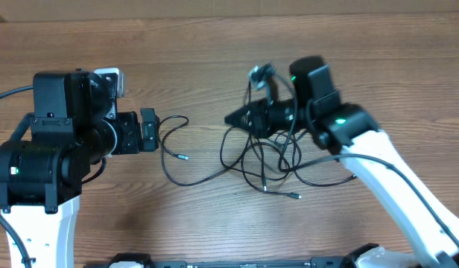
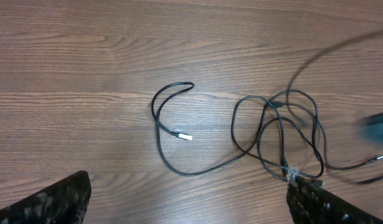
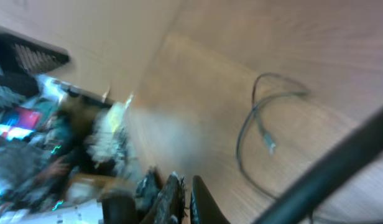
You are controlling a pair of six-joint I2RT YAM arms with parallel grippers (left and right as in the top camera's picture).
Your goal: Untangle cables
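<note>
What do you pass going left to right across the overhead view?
In order: left arm → left hand → loose cable end → tangle → right arm. The right hand overlaps the tangle, so it is left out.

Heavy blur smears the right wrist view: the black right claw (image 3: 184, 198) runs off the bottom edge, and the thin black cables (image 3: 244, 127) look fuzzy.

No legible txt, labels or nos. in any view.
</note>
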